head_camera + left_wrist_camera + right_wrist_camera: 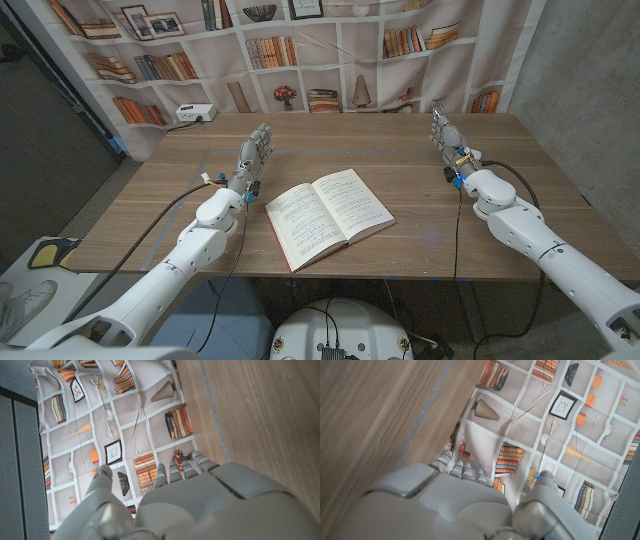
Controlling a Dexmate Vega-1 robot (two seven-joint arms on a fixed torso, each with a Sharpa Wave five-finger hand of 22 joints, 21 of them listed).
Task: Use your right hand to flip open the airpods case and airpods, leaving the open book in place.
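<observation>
An open book [330,217] with a red cover edge lies face up near the front middle of the wooden tabletop [400,150], its pages spread and angled slightly. The robot's left hand [252,158] is held above the tabletop to the book's left, well apart from it, fingers [262,140] extended and holding nothing. The right hand [447,139] is held above the far right side, also well clear of the book, its fingers [438,120] stretched out and empty. A printed bookshelf backdrop [300,50] hangs behind the tabletop, and a white power strip [192,113] sits at the far left corner. No airpods case can be made out
</observation>
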